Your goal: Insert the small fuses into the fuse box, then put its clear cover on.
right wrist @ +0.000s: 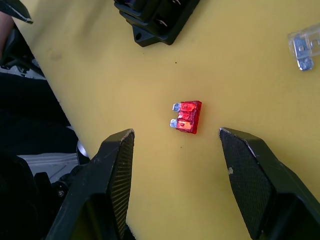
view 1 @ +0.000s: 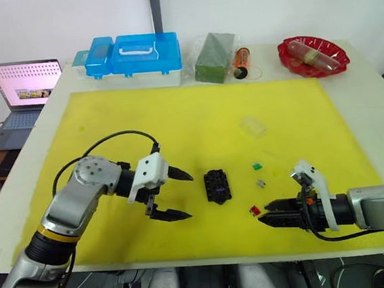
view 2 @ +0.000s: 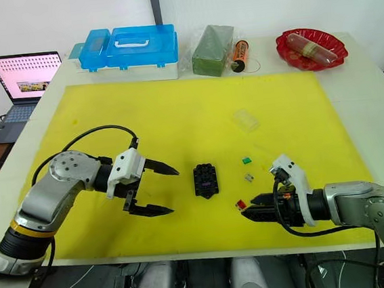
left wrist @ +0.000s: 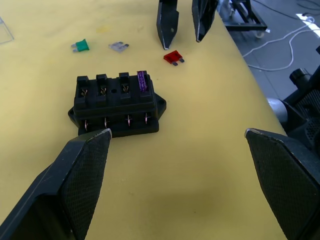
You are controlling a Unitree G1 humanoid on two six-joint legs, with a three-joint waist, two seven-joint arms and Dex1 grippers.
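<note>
A yellow mat (view 1: pixel 176 118) covers most of the white table (view 1: pixel 371 99). Along the far edge, beyond the mat, stand a large blue plastic case (view 1: pixel 144 53) with a white handle and a smaller blue box (view 1: pixel 98 56) touching its left side. To their right lies a dark green wrapped block (view 1: pixel 214 57), and just beside it an orange cylinder (view 1: pixel 240 62) with a black end (possibly a battery, its label too small to read). At the far right corner sits a red dish (view 1: pixel 313 55) holding a wrapped item. Off the table's left side an open laptop (view 1: pixel 22 92) shows a lit screen.
</note>
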